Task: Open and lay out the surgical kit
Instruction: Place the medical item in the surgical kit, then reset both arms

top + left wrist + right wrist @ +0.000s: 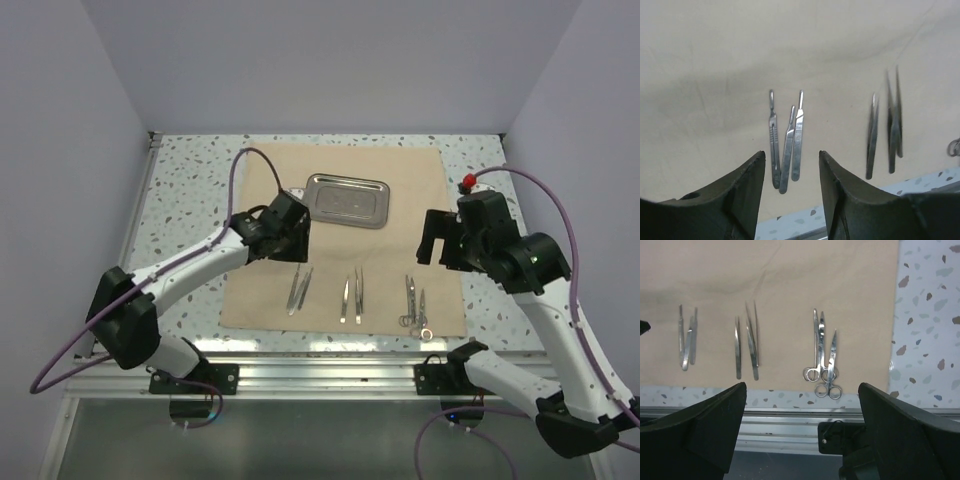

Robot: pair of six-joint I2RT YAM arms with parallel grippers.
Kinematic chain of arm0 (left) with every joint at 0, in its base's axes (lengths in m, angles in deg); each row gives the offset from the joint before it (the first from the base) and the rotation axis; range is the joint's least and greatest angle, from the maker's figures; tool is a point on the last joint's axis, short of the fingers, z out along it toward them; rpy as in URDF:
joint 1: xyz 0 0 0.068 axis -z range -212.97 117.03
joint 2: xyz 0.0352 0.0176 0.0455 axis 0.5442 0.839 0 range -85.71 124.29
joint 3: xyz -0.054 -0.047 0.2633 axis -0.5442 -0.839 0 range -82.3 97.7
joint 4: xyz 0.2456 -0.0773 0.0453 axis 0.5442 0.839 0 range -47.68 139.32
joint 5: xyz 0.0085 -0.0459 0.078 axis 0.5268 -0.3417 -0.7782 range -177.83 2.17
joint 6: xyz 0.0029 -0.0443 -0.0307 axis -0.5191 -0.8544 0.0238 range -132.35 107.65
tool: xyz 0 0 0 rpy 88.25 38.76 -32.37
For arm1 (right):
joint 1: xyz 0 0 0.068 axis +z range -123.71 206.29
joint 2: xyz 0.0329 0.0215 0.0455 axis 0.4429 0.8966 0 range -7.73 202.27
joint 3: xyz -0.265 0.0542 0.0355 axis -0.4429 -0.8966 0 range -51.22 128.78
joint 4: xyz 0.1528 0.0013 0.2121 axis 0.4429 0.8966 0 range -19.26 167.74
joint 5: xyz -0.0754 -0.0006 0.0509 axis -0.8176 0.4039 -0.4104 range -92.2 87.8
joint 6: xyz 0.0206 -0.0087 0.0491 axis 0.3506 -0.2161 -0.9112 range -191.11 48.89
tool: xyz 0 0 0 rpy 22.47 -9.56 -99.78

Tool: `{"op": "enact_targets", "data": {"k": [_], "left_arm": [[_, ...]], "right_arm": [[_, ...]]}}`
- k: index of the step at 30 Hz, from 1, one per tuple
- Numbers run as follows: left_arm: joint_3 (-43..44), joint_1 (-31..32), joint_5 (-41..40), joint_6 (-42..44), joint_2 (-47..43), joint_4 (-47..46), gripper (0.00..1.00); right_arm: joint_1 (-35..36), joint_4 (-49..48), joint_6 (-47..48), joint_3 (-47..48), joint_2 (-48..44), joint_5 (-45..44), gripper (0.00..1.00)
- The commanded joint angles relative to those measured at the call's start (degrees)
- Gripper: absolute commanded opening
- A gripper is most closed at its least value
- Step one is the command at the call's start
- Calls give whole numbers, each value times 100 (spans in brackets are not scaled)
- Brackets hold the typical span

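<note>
At the middle of the surface (190,190), the cloth (400,260) is found spread flat and fully opened. The tray (346,200) is set on the far half of the cloth, long side across. Along the near edge, three groups of steel pieces are laid in a row, each group apart from the next. Three slim handles (786,145) are placed at the left, side by side and touching. Tweezers (747,340) are placed in the middle, one alone and two overlapped. Ring-handled scissors (823,357) are placed at the right, overlapped, rings toward the near edge. The left tool (791,153) is held above the cloth, between the handles and the tray; its jaws are parted and nothing is gripped. The right tool (802,386) is held above the cloth's right edge, jaws spread wide, nothing gripped.
</note>
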Motion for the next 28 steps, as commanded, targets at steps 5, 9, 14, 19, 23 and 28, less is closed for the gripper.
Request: {"op": "enact_targets", "data": {"k": [5,9,14,19,23,28], "left_arm": [[582,-8,-1648,288,-1670,-180,52],[-406,1,-3121,288,-3133,-1014,58],[-2518,1,-3891,1437,-5000,-3874,95],[-2697,-8,-4427,1738,-5214,-3332,96],[-2635,1,-4656,1861,-5108,-3222,96],[-2854,1,-4744,2247,-5240,-3512,99]], "right_arm": [[-14,-1031,444,189,-1090,-178,98],[-14,-1181,708,135,-1364,-170,98],[-14,-1172,814,48,-1566,-205,98],[-15,-1155,867,-66,-1724,-240,98],[-14,-1216,893,-172,-1821,-223,98],[-15,-1348,999,-234,-1865,-126,98]]}}
